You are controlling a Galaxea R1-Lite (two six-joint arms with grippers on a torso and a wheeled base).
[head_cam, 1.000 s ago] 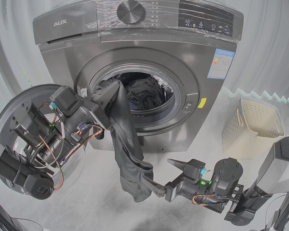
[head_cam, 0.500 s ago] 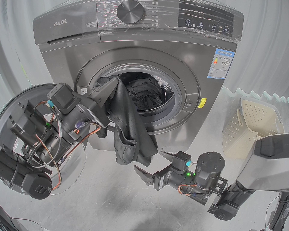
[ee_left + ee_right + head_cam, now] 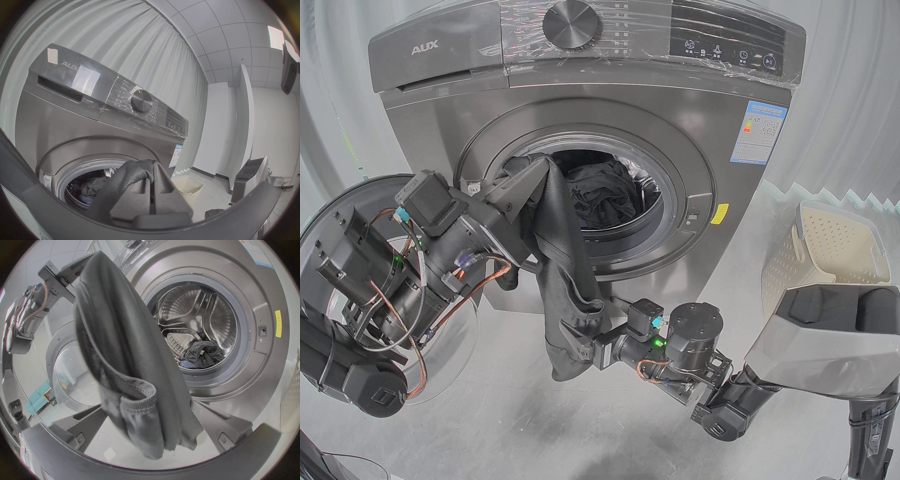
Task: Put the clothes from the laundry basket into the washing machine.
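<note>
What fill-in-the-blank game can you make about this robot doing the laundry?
1. The tool gripping the top of the dark grey garment belongs to the robot's ____ arm.
2. The right tool, down at the garment's hanging end, has its jaws ____.
3. The cream laundry basket stands on the floor beside the washing machine, on the robot's ____ side.

Missing words: left; open; right.
</note>
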